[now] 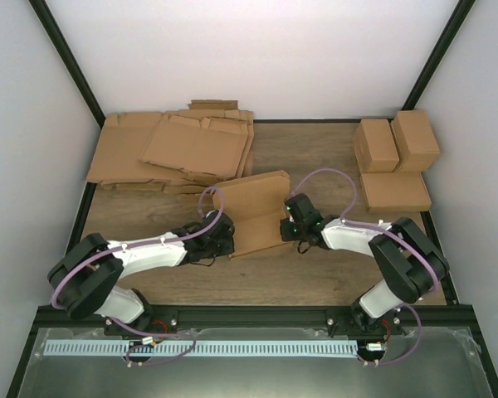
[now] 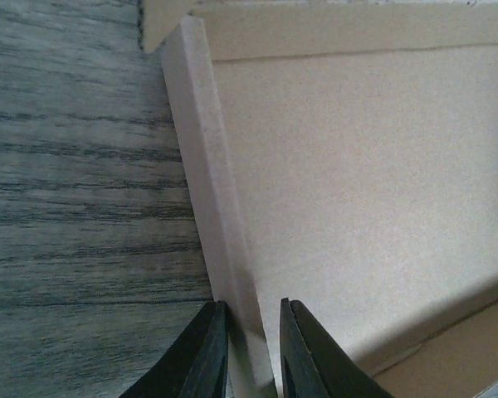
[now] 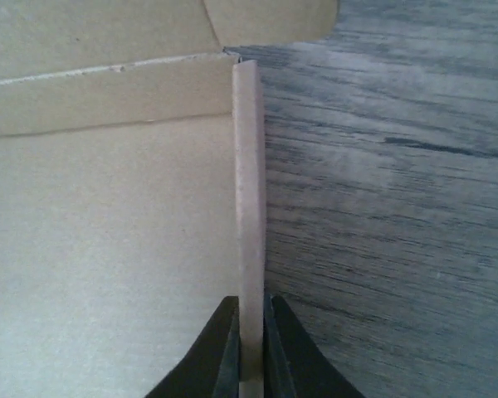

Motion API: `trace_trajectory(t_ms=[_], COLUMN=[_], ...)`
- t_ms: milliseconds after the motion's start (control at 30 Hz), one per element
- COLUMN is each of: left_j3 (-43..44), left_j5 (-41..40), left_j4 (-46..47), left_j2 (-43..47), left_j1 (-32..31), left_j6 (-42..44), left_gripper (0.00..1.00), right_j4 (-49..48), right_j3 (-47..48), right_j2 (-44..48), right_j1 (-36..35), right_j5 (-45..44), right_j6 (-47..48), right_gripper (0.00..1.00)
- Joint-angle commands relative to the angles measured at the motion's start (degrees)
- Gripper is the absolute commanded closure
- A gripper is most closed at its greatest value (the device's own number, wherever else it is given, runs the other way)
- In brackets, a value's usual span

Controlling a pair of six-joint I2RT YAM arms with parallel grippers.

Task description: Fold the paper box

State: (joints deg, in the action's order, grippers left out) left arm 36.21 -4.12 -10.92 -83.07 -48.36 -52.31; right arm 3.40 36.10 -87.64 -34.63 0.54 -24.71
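Right wrist view: pinching upright side flap of paper box (image 3: 108, 249) with right gripper (image 3: 251, 298), clenched tight. Straddling opposite flap with left gripper (image 2: 253, 303), slightly parted, loose. Sitting half-folded mid-table (image 1: 332, 278) between both grippers.

Overhead, the tips of the left pincer (image 1: 230, 244) and right pincer (image 1: 285, 226) are too small to tell; both wrist views crop the paper box (image 1: 253, 209) at frame edges.

You had nothing to read here. No text, label, brand, number or sign showed on the box (image 1: 253, 207), the pile (image 1: 174, 149), the folded boxes (image 1: 394, 162) or the tabletop (image 1: 315, 153).
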Motion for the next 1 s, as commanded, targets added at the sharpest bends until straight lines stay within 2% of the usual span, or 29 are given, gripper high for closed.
trace_trajectory(t_ms=[0,200,333,433,633,733,933,967], left_j3=[1.1,0.8,0.3,-0.5,-0.7,-0.7,0.0,0.5], left_j5=[-1.0,-2.1,-3.2,-3.8,-5.2,-6.2,-7.8,-7.4], left_j4=[2.8,2.1,1.6,1.6,0.7,-0.2,-2.7,-3.3], left_j2=[1.9,2.8,4.0,5.3,7.7,9.0,11.7,11.9], left_j1=[-1.2,-1.4,-1.5,-1.5,-1.5,-1.5,-1.3,-0.9], left_j6=[-1.5,-2.1,-2.4,-2.7,-2.5,-2.1,-0.2,0.5], left_gripper=[0.80,0.79,0.75,0.70,0.57,0.55,0.48,0.43], right_j4=[6.7,13.0,13.7,12.4,8.2,7.6,3.7,2.9], right_j3=[3.5,8.5,9.5,8.7,6.3,6.3,3.4,2.6], right_j2=[-2.9,-7.6,-8.7,-7.3,-1.4,0.0,4.3,5.7], right_j1=[-4.3,-8.8,-9.9,-9.9,-9.9,-9.7,-7.0,-6.2], right_j5=[-11.6,-22.7,-23.5,-22.0,-14.6,-12.3,-4.9,-3.1], right_j6=[-1.4,-5.2,-5.7,-5.1,-3.0,-2.6,-0.9,-0.4], right_gripper=[0.97,0.99,0.97,0.84,0.67,0.63,0.35,0.30])
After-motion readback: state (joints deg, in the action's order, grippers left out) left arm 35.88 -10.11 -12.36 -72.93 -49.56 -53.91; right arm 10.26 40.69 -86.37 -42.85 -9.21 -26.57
